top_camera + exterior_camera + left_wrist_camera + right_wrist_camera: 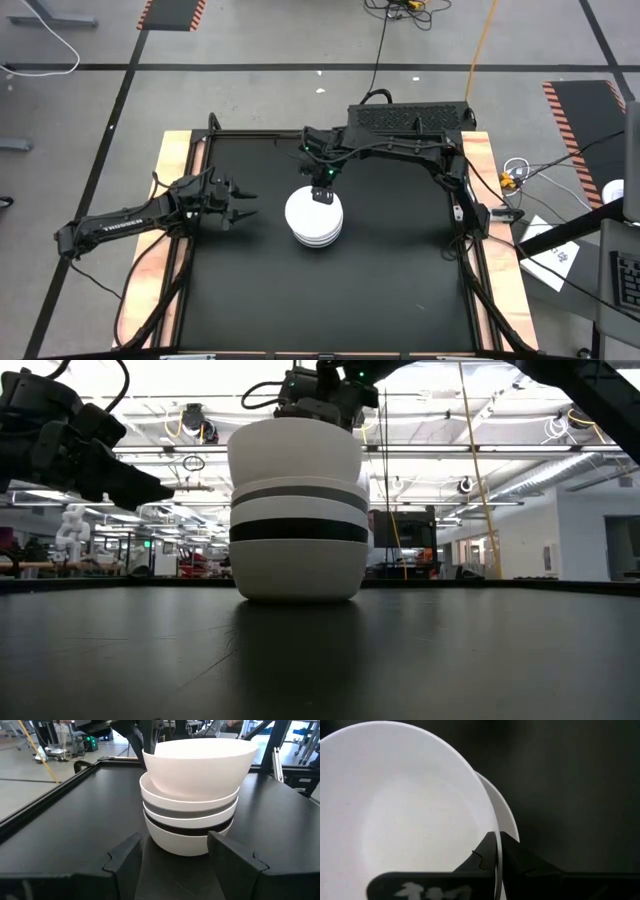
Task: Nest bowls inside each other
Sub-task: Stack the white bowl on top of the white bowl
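From above, the stack of bowls [314, 218] sits at the frame's centre, the right gripper [321, 192] pinching the top white bowl [312, 209] by its rim, the left gripper [241, 201] spread at middle left. At table level the top bowl [294, 452] rides high on the stack. The right wrist view shows it off-centre, so it likely wants centring over the bowl below [506, 820] before release.

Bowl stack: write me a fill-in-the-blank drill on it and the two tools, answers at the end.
1. The top bowl of the stack is coloured ____.
2. The right tool is shut on the top bowl's ____.
3. The left tool, beside the stack and apart from it, has its fingers ____.
4. Just above the bottom white bowl shows a band coloured ____.

Missing words: white; rim; open; black
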Robot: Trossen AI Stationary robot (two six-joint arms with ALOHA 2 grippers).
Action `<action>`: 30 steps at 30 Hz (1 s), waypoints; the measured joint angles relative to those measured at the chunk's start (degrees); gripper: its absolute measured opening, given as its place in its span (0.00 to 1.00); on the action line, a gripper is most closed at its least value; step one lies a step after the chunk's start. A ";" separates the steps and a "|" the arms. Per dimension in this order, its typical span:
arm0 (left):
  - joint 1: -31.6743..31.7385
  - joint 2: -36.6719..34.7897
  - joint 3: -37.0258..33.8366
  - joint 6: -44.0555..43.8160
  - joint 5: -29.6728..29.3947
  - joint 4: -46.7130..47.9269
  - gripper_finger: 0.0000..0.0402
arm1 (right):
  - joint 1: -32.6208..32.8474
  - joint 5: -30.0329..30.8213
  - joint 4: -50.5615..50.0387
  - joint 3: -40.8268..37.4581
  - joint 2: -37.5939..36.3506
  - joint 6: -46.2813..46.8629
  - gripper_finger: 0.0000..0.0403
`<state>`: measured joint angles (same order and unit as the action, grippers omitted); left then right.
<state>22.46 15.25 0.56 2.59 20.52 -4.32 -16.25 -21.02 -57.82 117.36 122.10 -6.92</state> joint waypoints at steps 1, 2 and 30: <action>0.02 0.00 0.00 0.00 0.01 0.00 0.56 | 0.00 0.00 -0.26 0.00 0.00 0.00 0.00; 0.01 0.00 0.00 0.00 0.01 0.00 0.56 | 0.00 0.00 -0.52 0.00 0.00 0.00 0.00; 0.02 0.00 0.02 -0.04 0.10 0.74 0.56 | 1.34 2.98 8.70 -7.54 -0.24 2.88 0.02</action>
<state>22.48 15.25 0.58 2.55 20.62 -3.57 -14.91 -18.04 -49.12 109.82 121.86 -4.04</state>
